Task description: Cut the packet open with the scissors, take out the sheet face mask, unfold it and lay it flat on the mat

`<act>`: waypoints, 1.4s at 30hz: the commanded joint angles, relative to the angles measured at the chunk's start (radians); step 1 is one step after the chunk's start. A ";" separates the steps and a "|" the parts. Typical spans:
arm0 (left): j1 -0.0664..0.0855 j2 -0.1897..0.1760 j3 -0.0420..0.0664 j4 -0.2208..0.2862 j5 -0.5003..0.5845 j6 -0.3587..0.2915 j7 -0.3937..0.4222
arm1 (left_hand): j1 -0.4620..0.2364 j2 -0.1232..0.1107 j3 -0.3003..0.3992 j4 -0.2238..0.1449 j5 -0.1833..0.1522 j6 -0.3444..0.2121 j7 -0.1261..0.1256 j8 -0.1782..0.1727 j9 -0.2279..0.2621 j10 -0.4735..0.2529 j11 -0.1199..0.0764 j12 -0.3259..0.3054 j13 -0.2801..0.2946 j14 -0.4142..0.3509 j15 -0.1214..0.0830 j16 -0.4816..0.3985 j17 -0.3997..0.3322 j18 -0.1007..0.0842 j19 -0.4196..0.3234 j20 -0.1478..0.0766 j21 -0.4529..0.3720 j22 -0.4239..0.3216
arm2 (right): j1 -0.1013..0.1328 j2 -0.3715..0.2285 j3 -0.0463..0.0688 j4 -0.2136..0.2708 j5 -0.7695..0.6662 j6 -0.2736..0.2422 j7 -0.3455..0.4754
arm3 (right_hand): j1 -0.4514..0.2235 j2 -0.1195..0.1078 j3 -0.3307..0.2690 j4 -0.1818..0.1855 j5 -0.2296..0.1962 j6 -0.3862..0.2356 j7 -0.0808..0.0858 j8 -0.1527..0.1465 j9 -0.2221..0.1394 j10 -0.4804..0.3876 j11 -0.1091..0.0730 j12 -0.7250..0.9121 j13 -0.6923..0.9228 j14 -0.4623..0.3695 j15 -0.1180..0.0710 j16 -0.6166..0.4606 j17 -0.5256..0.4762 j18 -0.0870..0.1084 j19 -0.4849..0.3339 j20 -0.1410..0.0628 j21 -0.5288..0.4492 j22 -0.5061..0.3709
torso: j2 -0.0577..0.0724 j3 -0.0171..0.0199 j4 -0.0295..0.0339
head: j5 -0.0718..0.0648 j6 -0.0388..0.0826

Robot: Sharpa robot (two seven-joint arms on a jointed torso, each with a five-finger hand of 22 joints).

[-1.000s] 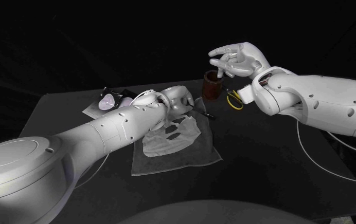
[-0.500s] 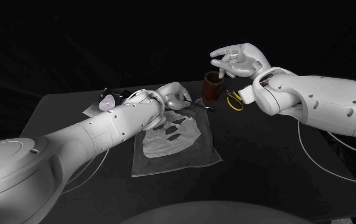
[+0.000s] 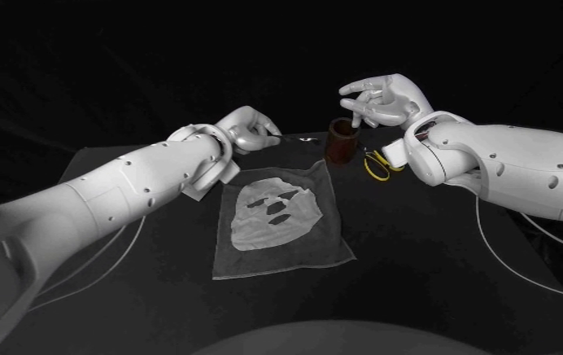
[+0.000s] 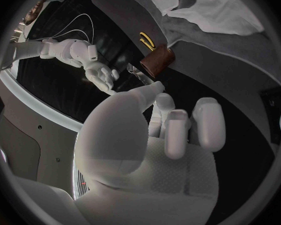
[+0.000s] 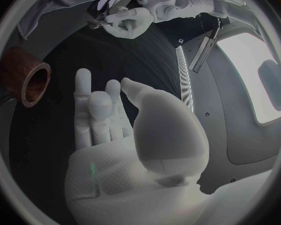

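The white sheet face mask (image 3: 272,212) lay unfolded on the translucent grey mat (image 3: 287,261) at the centre of the frame. My left hand (image 3: 246,131) hung above the table at the mask's upper left, fingers curled in, with a thin dark tool pinched in them. My right hand (image 3: 381,101) hovered at upper right over the brown cylindrical cup (image 3: 342,142), fingers loosely apart and holding nothing. The yellow-handled scissors (image 3: 376,164) lay beside the cup.

I judged the risk lay in withdrawing. The left forearm passed near the mat's corner and could drag it and wrinkle the mask, or the right hand could tip the cup. A second before, the left hand sat low over the mask's top edge; it had since lifted clear.
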 commanded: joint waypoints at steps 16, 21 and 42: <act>0.033 -0.379 -0.010 0.216 0.091 -0.048 -0.085 | -0.018 -0.007 0.013 0.002 0.003 -0.001 -0.007 0.032 0.044 0.024 -0.008 -0.009 0.005 0.103 -0.015 0.005 0.260 -0.017 0.008 -0.009 0.008 0.091 | -0.018 0.010 -0.004 -0.015 0.004 0.025 -0.007 | -0.011 0.001 -0.002 0.004 -0.007 -0.002 0.005 0.000 0.001 -0.007 0.002 -0.004 0.000 -0.006 -0.001 0.001 0.004 0.011 -0.007 -0.002 -0.005 -0.002 | -0.019 -0.0078 0.0371 | 0.084 -0.003; 0.034 -0.420 -0.014 0.207 0.097 -0.068 -0.102 | -0.020 -0.007 0.015 0.003 0.003 -0.002 -0.009 0.037 0.046 0.028 -0.010 -0.010 0.005 0.103 -0.017 0.005 0.260 -0.017 0.009 -0.011 0.009 0.092 | -0.022 0.016 -0.004 -0.019 0.004 0.028 -0.008 | -0.010 0.001 -0.002 0.004 -0.007 -0.002 0.005 0.000 0.001 -0.007 0.002 -0.003 0.000 -0.006 -0.001 0.000 0.003 0.011 -0.007 -0.002 -0.006 -0.003 | -0.019 -0.0088 0.0382 | 0.130 0.000; 0.007 -0.394 -0.057 0.048 0.148 -0.193 -0.344 | -0.026 -0.014 0.030 0.009 0.003 -0.005 -0.013 0.050 0.050 0.029 -0.016 -0.030 -0.022 0.098 -0.023 0.001 0.250 -0.014 0.004 -0.016 -0.002 0.081 | -0.037 0.029 -0.005 -0.030 0.004 0.036 -0.011 | -0.010 0.002 -0.002 0.004 -0.007 -0.003 0.005 0.001 0.001 -0.008 0.003 -0.003 -0.001 -0.007 -0.001 -0.002 0.002 0.011 -0.007 -0.002 -0.007 -0.004 | -0.017 -0.0084 0.0330 | 0.205 0.007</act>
